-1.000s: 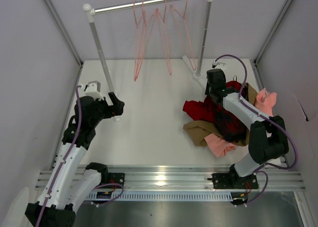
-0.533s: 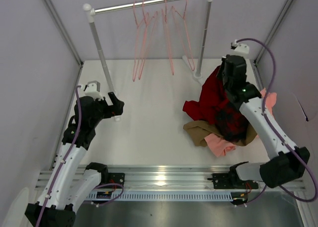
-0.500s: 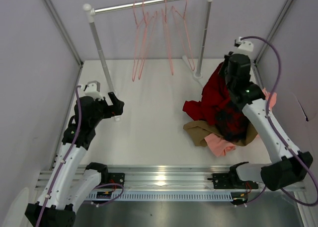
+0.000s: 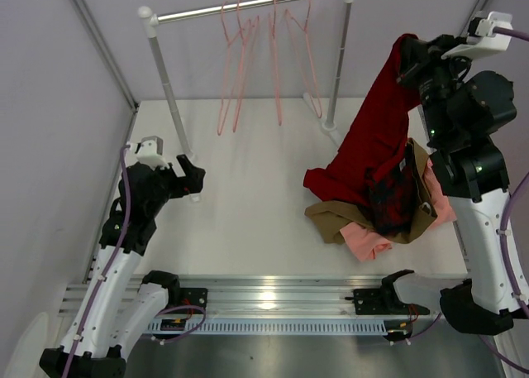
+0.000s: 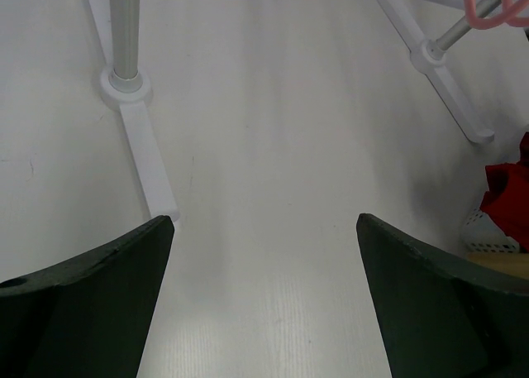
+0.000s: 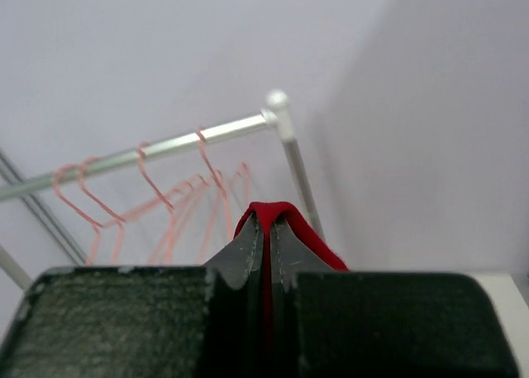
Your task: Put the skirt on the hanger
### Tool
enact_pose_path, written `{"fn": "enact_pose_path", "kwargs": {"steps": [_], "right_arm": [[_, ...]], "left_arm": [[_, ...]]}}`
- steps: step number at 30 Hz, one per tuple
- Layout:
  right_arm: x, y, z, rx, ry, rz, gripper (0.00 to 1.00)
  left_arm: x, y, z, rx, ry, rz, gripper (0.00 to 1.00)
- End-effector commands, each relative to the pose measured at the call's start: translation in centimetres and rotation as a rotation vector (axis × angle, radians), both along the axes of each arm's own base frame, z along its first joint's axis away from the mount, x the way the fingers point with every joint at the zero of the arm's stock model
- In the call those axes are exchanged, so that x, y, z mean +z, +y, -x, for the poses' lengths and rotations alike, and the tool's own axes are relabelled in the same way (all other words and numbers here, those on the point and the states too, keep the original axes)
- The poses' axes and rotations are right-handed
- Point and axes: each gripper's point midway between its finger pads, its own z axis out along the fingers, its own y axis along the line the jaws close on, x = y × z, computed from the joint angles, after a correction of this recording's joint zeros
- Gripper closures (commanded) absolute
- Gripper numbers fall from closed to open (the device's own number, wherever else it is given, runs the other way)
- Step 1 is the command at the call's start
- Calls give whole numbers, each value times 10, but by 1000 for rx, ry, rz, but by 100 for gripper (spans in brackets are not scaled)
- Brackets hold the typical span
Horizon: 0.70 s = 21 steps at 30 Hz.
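The deep-red skirt [image 4: 372,142] hangs stretched from my right gripper [image 4: 402,49], which is raised high at the right and shut on its top edge; its lower end still lies on the clothes pile. A fold of red skirt [image 6: 281,215] shows pinched between the right gripper [image 6: 266,222] tips. Several salmon-pink wire hangers [image 4: 273,51] hang on the rail [image 4: 248,4], left of the lifted skirt; the hangers [image 6: 173,200] also show beyond the right fingers. My left gripper [image 4: 194,175] stands open and empty by the rack's left post, well above the table [image 5: 264,229].
A pile of a red-and-black plaid garment [image 4: 395,198], a tan garment [image 4: 331,219] and a salmon-pink garment [image 4: 368,241] lies at the right. The rack's left post [image 4: 169,97], right post [image 4: 339,64] and white feet [image 5: 145,159] stand on the table.
The right arm has risen steeply, drawing the skirt up out of the pile into a long hanging strip. The left arm has barely moved.
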Motion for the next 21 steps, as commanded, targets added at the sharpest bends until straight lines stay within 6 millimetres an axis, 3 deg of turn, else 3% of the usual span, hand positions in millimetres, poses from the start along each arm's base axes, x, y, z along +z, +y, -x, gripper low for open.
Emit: {"fn": "enact_pose_path", "kwargs": {"steps": [1,3,4,7,8,9,10,11,13,15,17,18,19,20,21], "right_arm": [[86,15,42,136,-248,-8,100],[99,25,41,177,-272,-7,100],[120,23,56,193,-321,-18,100],[135,42,59,288,-353,-21,100],[153,43,76,325,-405,-23,100],[158,51,81,370,-420,-17,100],[153,61,72,404,-391,-19,100],[164,61,84,429,-421,-27,100],[159,77,90,515,-411,-15,100],[140,93,85,590,-348,-17,100],[127,104,103,680,-320,-2,100],[100,116,90,707,-245,8,100],[90,121,95,736,-225,6,100],[87,117,112,753,-235,8,100],[57,126,100,764,-162,16,100]], "left_arm": [[7,-2,0,-7,-34,19,1],[9,-1,2,-6,-43,22,1],[8,-1,2,-6,-41,23,1],[11,-1,3,-6,-51,26,1],[10,-1,3,-3,-48,25,1],[10,-1,4,-2,-50,27,1],[12,0,4,-1,-54,27,1],[10,0,4,1,-50,26,1],[11,0,4,4,-54,27,1],[11,1,5,4,-54,27,1],[11,1,4,5,-54,26,1],[10,1,4,9,-51,26,1],[10,1,4,7,-48,24,1],[10,1,3,8,-48,26,1],[9,0,2,6,-45,26,1]]}}
